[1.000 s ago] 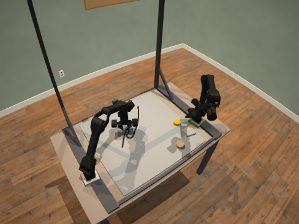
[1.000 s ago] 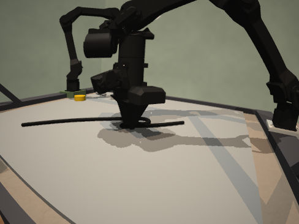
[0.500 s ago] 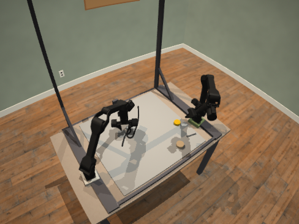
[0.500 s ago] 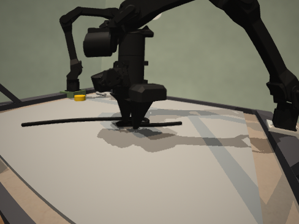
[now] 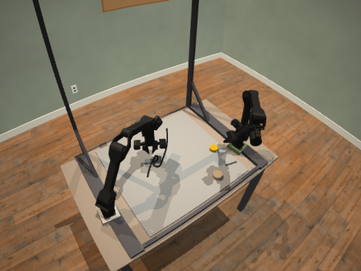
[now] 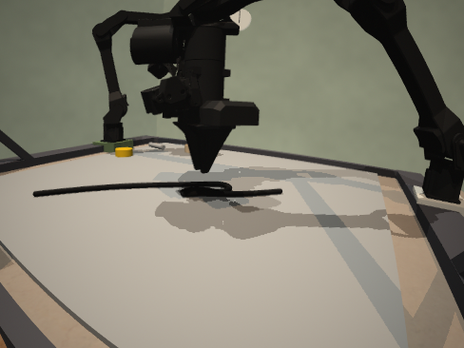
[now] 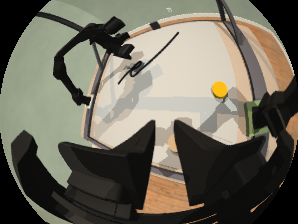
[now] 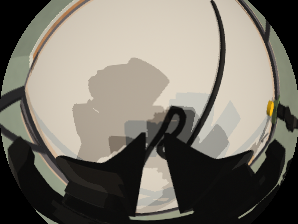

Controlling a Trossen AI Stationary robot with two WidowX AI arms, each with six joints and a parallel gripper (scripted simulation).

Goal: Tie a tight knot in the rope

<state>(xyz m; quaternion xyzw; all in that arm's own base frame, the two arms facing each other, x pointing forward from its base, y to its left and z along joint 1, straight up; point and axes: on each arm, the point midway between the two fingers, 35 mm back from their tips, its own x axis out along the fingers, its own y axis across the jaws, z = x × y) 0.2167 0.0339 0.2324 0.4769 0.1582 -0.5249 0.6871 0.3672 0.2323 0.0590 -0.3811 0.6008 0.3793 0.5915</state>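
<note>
The black rope (image 5: 157, 158) lies on the grey mat left of centre, with a small loop near its middle and both ends stretched out flat (image 6: 190, 189). My right gripper (image 5: 149, 149) (image 6: 204, 167) hangs point down just above that loop without touching it. In the right wrist view the fingers stand slightly apart with nothing between them, and the rope loop (image 8: 169, 125) shows just past the tips. My left gripper (image 5: 234, 136) is folded back at the middle of the table's right side, well above the table. Its fingers are slightly apart and empty.
A yellow disc (image 5: 214, 147) and a tan disc (image 5: 217, 174) lie on the mat near the left arm's green base (image 5: 237, 148). A small dark rod (image 5: 231, 163) lies between them. Two tall frame posts (image 5: 192, 55) rise at the back of the table.
</note>
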